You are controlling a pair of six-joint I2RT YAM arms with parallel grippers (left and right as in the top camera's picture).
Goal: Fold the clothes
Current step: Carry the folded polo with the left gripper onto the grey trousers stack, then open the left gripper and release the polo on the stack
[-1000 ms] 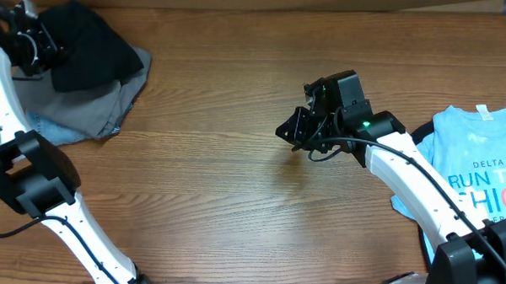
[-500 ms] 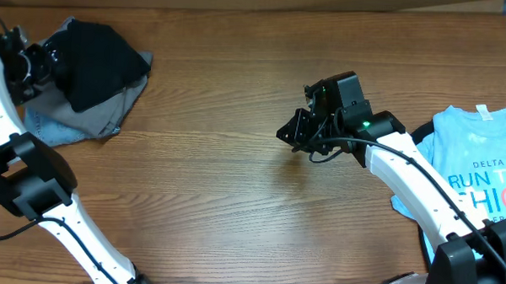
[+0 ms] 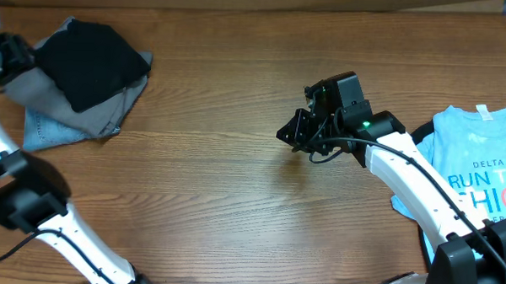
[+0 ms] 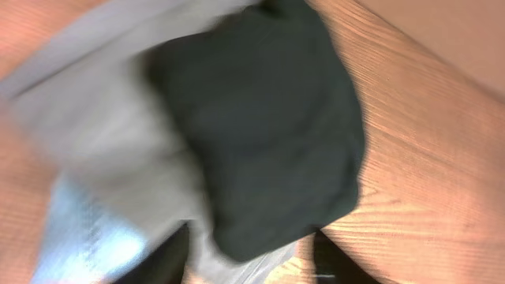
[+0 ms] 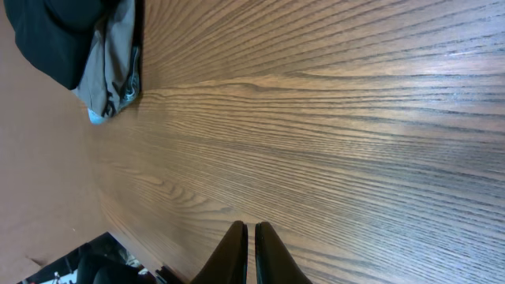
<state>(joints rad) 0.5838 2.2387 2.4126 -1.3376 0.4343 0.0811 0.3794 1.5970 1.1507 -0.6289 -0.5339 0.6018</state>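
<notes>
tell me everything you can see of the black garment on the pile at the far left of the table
The black garment is soft, matte cloth folded into a compact, roughly square bundle with rounded corners; no logo or print shows. It lies flat on top of a grey garment, which overlaps a light blue piece, at the far left of the wooden table. The wrist view of it is blurred. Nothing holds it.
</notes>
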